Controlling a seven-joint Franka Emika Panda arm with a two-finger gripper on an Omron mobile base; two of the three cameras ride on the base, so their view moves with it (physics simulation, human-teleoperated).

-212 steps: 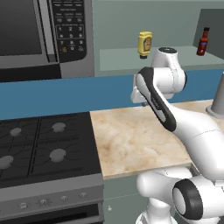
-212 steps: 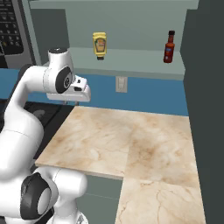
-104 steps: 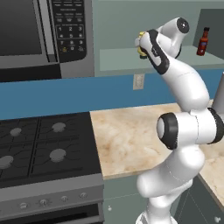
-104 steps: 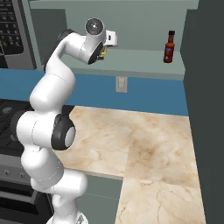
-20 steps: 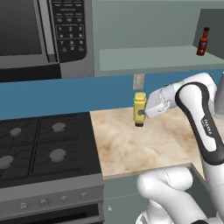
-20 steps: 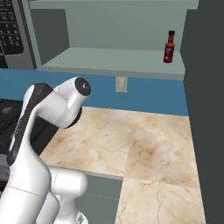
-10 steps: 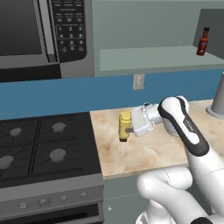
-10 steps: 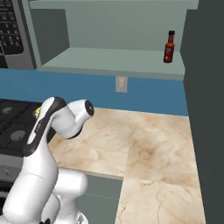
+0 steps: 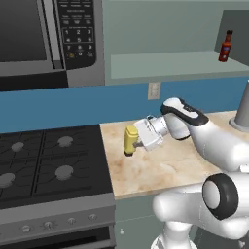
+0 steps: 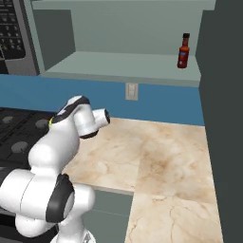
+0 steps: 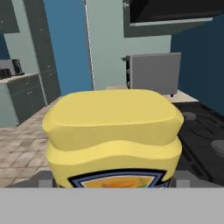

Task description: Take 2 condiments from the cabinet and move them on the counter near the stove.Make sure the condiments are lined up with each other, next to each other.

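My gripper (image 9: 137, 142) is shut on the squat yellow mustard bottle (image 9: 130, 140), holding it upright just above or on the marbled counter (image 9: 160, 168), close to the stove (image 9: 48, 163)'s right edge. In the hand view the yellow bottle (image 11: 114, 135) looms large, its label's top edge showing at the bottom. The slim red-brown hot-sauce bottle (image 9: 224, 46) stands on the cabinet shelf (image 9: 170, 65) at the far right; the right base view has this hot-sauce bottle (image 10: 183, 51) on the shelf (image 10: 123, 66) too. My arm hides the gripper in the right base view.
A black-and-silver microwave (image 9: 48, 41) hangs above the stove. A wall outlet (image 9: 153, 90) sits on the blue backsplash. A grey round object (image 9: 241, 109) stands on the counter's far right. A dark cabinet side panel (image 10: 223, 95) borders the right.
The arm has carried the mustard bottle from the shelf down to the counter, then leftward toward the stove's edge. The hot-sauce bottle has stayed on the shelf.
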